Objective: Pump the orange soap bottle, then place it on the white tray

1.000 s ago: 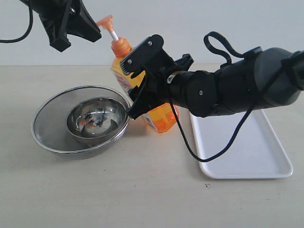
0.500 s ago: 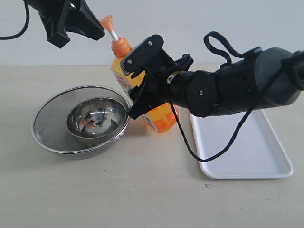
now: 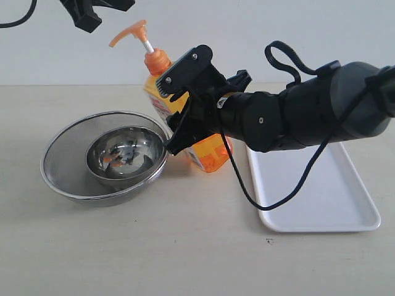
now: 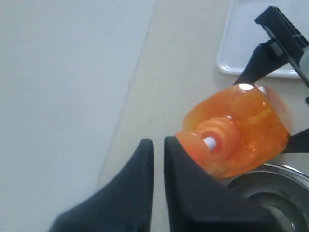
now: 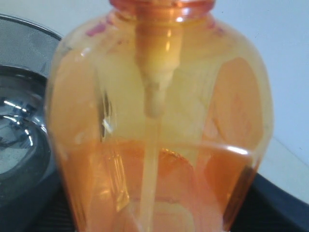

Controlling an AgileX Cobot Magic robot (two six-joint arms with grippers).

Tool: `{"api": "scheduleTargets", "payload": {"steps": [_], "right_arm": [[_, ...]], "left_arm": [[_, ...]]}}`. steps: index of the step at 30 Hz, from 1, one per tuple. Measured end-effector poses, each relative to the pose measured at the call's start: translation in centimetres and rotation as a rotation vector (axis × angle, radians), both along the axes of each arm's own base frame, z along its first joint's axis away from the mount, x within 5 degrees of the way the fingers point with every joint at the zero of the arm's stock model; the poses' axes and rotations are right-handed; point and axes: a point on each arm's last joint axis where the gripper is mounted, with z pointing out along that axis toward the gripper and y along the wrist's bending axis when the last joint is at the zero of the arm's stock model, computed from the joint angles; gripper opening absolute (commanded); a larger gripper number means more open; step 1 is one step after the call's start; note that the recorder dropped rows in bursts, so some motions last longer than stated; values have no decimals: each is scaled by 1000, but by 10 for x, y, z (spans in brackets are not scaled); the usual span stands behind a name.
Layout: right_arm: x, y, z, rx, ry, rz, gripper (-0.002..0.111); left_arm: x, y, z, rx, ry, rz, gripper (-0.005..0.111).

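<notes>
The orange soap bottle (image 3: 212, 153) leans tilted between the steel bowl and the white tray (image 3: 327, 191), its pump head (image 3: 129, 32) raised on the white stem. My right gripper (image 3: 185, 105) is shut on the bottle's body, which fills the right wrist view as an orange soap bottle (image 5: 159, 121) with dark fingers (image 5: 277, 205) at its sides. My left gripper (image 3: 92, 15) hangs above and left of the pump head, apart from it. In the left wrist view the left gripper (image 4: 158, 145) has its jaws nearly together with nothing between them, beside the pump head (image 4: 212, 144).
A round steel bowl (image 3: 123, 154) in a mesh strainer (image 3: 62, 166) stands left of the bottle, close to its base. The right arm (image 3: 308, 111) stretches over the tray's far end. The tray's corner (image 4: 251, 43) shows in the left wrist view.
My left gripper has risen up and away from the pump head, which now shows in full. The right gripper and the bottle have not moved.
</notes>
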Motion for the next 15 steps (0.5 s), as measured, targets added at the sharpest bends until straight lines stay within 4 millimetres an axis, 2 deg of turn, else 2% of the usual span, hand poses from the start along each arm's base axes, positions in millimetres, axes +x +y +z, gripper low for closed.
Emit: {"api": "scheduleTargets", "payload": {"steps": [4, 11, 15], "right_arm": [[0, 0, 0, -1, -1, 1, 0], [0, 0, 0, -1, 0, 0, 0], [0, 0, 0, -1, 0, 0, 0]], "left_arm": [[2, 0, 0, -7, -10, 7, 5], [13, -3, -17, 2, 31, 10, 5], [13, -4, -18, 3, 33, 10, 5]]}}
